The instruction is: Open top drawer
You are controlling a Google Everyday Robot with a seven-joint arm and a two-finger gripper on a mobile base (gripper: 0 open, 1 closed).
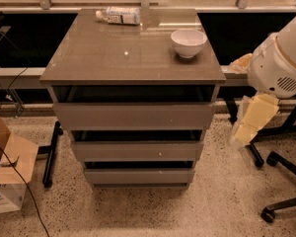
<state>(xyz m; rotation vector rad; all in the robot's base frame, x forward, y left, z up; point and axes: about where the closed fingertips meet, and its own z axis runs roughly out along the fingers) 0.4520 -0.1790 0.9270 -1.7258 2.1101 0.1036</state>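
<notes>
The top drawer [133, 115] is the uppermost of three grey-brown handleless fronts in the cabinet [128, 58]. Its panel sits under the cabinet top with a dark gap above it, and none of its inside shows. My gripper [251, 120], cream-coloured, hangs below the white arm housing [281, 63] to the right of the cabinet. It is level with the top drawer's front and apart from it, touching nothing.
A white bowl [188, 42] and a lying plastic bottle [119, 15] rest on the cabinet top. A cardboard box [7, 177] stands on the floor at left. Black stand legs [50, 154] and a chair base [281, 201] flank the cabinet.
</notes>
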